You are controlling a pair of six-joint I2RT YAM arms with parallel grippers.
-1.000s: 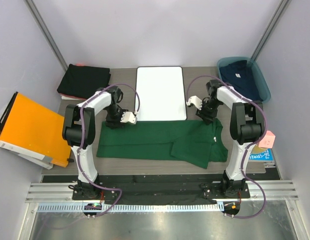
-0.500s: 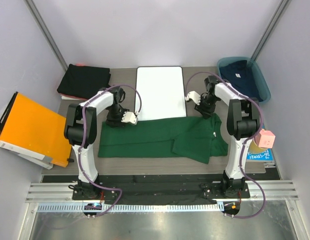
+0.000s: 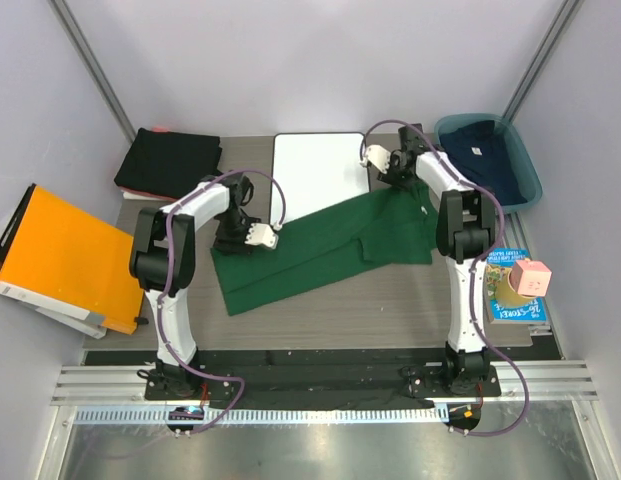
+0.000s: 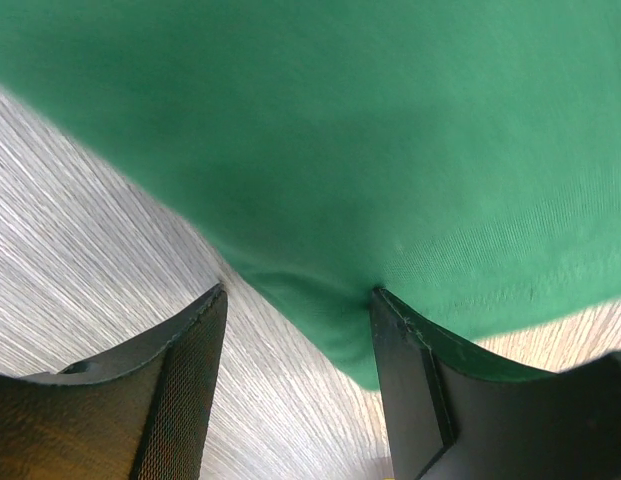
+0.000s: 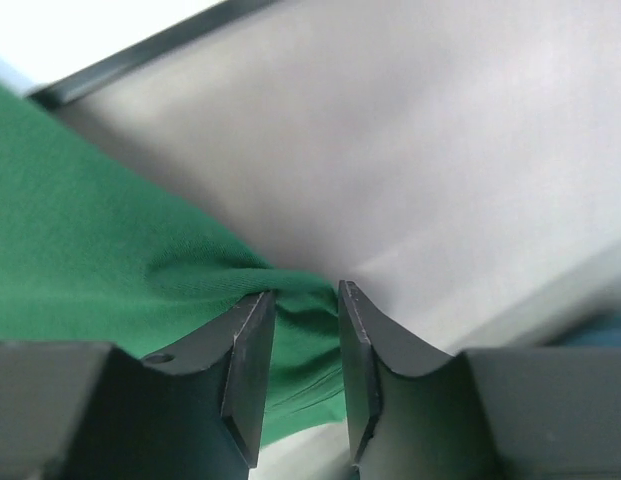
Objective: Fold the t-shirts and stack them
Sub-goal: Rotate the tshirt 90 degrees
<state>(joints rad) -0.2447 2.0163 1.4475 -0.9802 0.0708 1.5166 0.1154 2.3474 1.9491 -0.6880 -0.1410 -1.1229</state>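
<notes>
My right tool (image 5: 305, 292) was clenched on a bunched fold of the green t-shirt (image 3: 330, 240), far right, just beside the white board (image 3: 315, 175). My left tool (image 4: 298, 295) was released, jaws apart over the shirt's hem at its left end. The shirt lay slantwise on the surface (image 3: 390, 300), partly folded. Black folded t-shirts (image 3: 170, 160) sat far left. The navy t-shirt (image 3: 480, 155) was in the blue bin (image 3: 530, 185).
</notes>
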